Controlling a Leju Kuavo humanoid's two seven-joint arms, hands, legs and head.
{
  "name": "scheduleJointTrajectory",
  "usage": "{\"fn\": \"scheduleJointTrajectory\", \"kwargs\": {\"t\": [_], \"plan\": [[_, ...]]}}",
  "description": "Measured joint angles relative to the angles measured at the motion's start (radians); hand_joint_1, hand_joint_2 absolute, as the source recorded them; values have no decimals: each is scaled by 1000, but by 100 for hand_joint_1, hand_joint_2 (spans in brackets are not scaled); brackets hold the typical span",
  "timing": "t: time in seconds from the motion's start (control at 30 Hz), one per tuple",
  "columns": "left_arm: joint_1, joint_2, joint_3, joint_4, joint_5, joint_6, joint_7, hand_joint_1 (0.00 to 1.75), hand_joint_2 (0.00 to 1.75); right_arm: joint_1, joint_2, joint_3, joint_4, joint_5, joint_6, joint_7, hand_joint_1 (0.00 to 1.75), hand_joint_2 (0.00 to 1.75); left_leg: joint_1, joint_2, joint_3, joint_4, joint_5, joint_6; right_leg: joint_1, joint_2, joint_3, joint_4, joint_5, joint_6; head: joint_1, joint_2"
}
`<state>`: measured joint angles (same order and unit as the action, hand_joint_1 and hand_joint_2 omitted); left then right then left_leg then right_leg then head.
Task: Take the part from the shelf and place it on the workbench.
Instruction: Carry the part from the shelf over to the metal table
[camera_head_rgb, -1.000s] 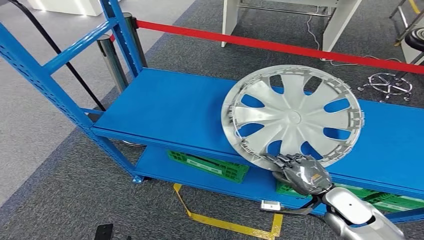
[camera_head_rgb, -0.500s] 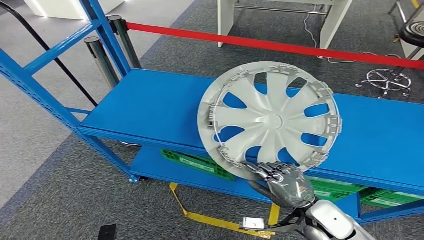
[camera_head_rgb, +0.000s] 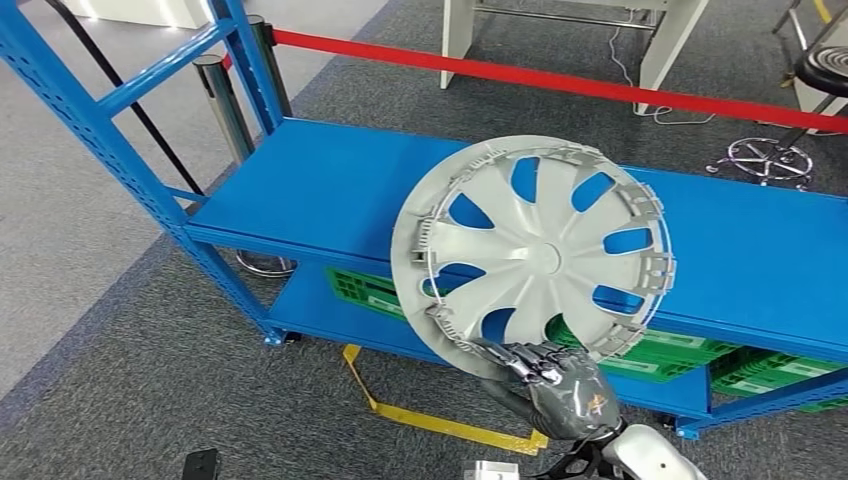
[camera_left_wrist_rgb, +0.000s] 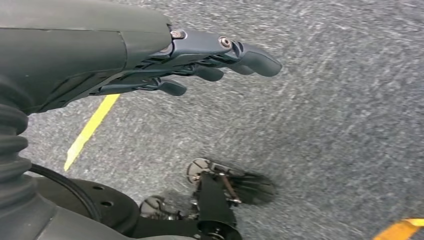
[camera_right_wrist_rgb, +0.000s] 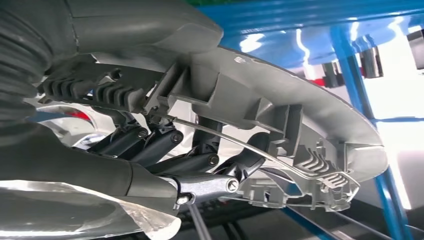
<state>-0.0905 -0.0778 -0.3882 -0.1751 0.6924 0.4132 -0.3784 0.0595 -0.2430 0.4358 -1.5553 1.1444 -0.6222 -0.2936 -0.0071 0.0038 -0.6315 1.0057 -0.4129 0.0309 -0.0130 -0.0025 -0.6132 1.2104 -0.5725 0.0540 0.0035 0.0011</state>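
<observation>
Hubcap (camera_head_rgb: 535, 255) now off shelf (camera_head_rgb: 320, 205)

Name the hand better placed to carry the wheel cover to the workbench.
Right. The right hand already grips the wheel cover by its lower rim, lifted off the blue shelf. The left hand hangs open over the floor.

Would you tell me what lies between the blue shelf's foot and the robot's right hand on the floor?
In the head view, yellow floor tape runs over grey carpet between the shelf's foot and the right hand, which grips the wheel cover.
</observation>
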Motion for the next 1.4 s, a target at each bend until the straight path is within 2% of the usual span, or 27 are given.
{"fn": "scheduleJointTrajectory", "kwargs": {"t": [0.07, 0.1, 0.13, 0.2, 0.23, 0.3, 0.37, 0.4, 0.43, 0.47, 0.53, 0.6, 0.67, 0.73, 0.77, 0.87, 0.9, 0.93, 0.97, 1.03, 1.07, 1.1, 1.17, 1.2, 1.27, 1.33, 1.4], "plan": [[0, 0, 2, 0, 0, 0, 0, 0, 175, 0, 0, -1, -4, -2, 0, 0, 175, 175, 0, 0, -19, 7, 15, -11, 0, 1, 106, -145, 15, -1, 0, 0], [0, 0, 3, 0, 0, 0, 0, 0, 175, 1, 0, -1, -6, -3, 1, 0, 175, 175, -1, 0, -24, 11, 22, -16, 1, 2, 134, -192, 10, -5, 0, 0], [0, 1, 5, 0, 0, 1, 0, 0, 175, 1, 0, -1, -8, -4, 2, -1, 175, 175, -1, 0, -27, 12, 30, -21, 4, 3, 144, -213, 4, -11, -1, 0], [0, 2, 9, 0, 2, 1, -1, 0, 175, 4, 0, -2, -10, -7, 7, -3, 175, 175, 2, -1, -31, 12, 42, -32, 6, 2, 128, -214, 14, -30, 0, 0], [1, 4, 11, 0, 4, 1, -4, 0, 175, 5, 0, -3, -11, -9, 9, -4, 175, 175, 3, -2, -36, 21, 29, -38, 6, 1, 121, -214, 22, -41, -1, 0], [3, 6, 15, 0, 8, -1, -13, 0, 175, 8, 0, -4, -14, -16, 11, -8, 175, 175, 6, -5, -58, 89, -52, -49, 6, -3, 105, -215, 45, -60, -4, 0], [4, 6, 18, 0, 9, -5, -21, 0, 175, 18, 0, -7, -19, -23, 10, -13, 175, 175, 9, -5, -79, 212, -151, -57, 10, -3, 83, -213, 67, -68, -7, 0], [3, 5, 18, 0, 8, -6, -23, 0, 175, 28, 0, -8, -23, -25, 9, -14, 175, 175, 9, -5, -79, 260, -173, -58, 13, -4, 68, -211, 78, -69, -7, 0], [3, 4, 19, 0, 7, -8, -23, 0, 175, 40, 0, -9, -29, -24, 7, -14, 175, 175, 9, -5, -67, 282, -174, -56, 16, -5, 53, -208, 87, -69, -7, 0], [4, 4, 19, 0, 5, -8, -23, 0, 175, 55, 0, -10, -37, -23, 5, -14, 175, 175, 9, -5, -41, 268, -158, -52, 19, -5, 37, -205, 95, -69, -7, 0], [3, 3, 19, 0, 0, -6, -23, 0, 175, 84, 0, -9, -54, -25, 3, -13, 175, 175, 3, -6, 52, 151, -122, -34, 24, -5, 11, -198, 111, -68, -7, 0], [0, 5, 19, 0, -1, -5, -29, 0, 175, 106, 0, -8, -65, -36, 3, -13, 175, 175, -4, -7, 133, 23, -119, -15, 25, -5, -3, -197, 127, -62, -6, 0], [-1, 6, 19, 0, 2, -5, -49, 0, 175, 116, 0, -7, -69, -49, 3, -15, 175, 175, -13, -7, 152, -21, -118, -8, 20, -5, -9, -200, 145, -51, -6, 0], [-1, 5, 21, 0, 9, -1, -75, 0, 175, 118, -1, -7, -68, -59, 3, -23, 175, 175, -13, -3, 143, -37, -94, -2, 14, -2, -18, -197, 145, -39, -7, 0], [-2, 5, 22, 0, 12, 3, -85, 0, 175, 116, -2, -6, -68, -64, 4, -29, 175, 175, -11, -1, 136, -45, -79, 3, 13, 0, -28, -182, 120, -33, -6, 0], [-3, 5, 27, 0, 19, 17, -84, 0, 175, 102, -3, -3, -60, -78, 7, -48, 175, 175, -8, 4, 95, -50, -41, 10, 7, 2, -69, -32, -21, -18, -3, 0], [-2, 4, 28, 0, 21, 24, -79, 0, 175, 95, -3, -1, -55, -81, 9, -54, 175, 175, -7, 5, 77, -48, -29, 8, 4, 1, -76, 25, -46, -12, -3, 0], [-1, 4, 29, 0, 25, 32, -74, 0, 175, 87, -2, 1, -49, -84, 13, -61, 175, 175, -5, 6, 60, -46, -18, 5, 1, 1, -72, 61, -45, -7, -3, 0], [0, 3, 33, 0, 29, 40, -71, 0, 175, 77, -1, 3, -40, -87, 21, -69, 175, 175, -3, 7, 43, -43, -7, 1, -2, 1, -55, 67, -24, -2, -3, 0], [2, 5, 42, 0, 41, 59, -78, 0, 175, 41, 4, 7, -11, -98, 49, -90, 175, 175, 4, 8, 9, -30, 12, -11, -11, 1, 27, -19, 30, 10, -3, 0], [2, 7, 48, 0, 50, 66, -86, 0, 175, 15, 9, 10, 10, -108, 68, -104, 175, 175, 5, 9, -7, -20, 20, -18, -13, 3, 83, -94, 33, 15, -1, 0], [3, 10, 55, 0, 62, 71, -93, 0, 175, -16, 14, 13, 35, -119, 86, -117, 175, 175, 5, 11, -20, -11, 29, -25, -15, 5, 128, -160, 24, 13, 0, 0], [4, 14, 72, 0, 81, 74, -101, 0, 175, -79, 25, 20, 92, -139, 116, -137, 175, 175, 3, 13, -39, -1, 49, -33, -11, 10, 162, -222, 1, 2, 2, 0], [5, 14, 80, 1, 86, 75, -100, 0, 175, -108, 29, 23, 121, -146, 128, -142, 175, 175, 3, 13, -44, -1, 59, -37, -11, 9, 150, -220, 4, -8, 2, 0], [8, 15, 92, 1, 91, 80, -92, 0, 175, -154, 35, 28, 169, -160, 146, -149, 175, 175, 6, 9, -59, 16, 38, -46, -11, 3, 130, -214, 19, -24, 0, 0], [12, 13, 98, 1, 93, 88, -78, 0, 175, -189, 37, 30, 199, -172, 157, -154, 175, 175, 9, 5, -85, 106, -50, -55, -9, -4, 111, -211, 36, -43, -3, 0], [14, 9, 102, 1, 97, 92, -68, 0, 175, -216, 39, 31, 222, -182, 164, -158, 175, 175, 10, 4, -112, 246, -135, -57, -3, -7, 86, -205, 53, -53, -5, 0]]}}
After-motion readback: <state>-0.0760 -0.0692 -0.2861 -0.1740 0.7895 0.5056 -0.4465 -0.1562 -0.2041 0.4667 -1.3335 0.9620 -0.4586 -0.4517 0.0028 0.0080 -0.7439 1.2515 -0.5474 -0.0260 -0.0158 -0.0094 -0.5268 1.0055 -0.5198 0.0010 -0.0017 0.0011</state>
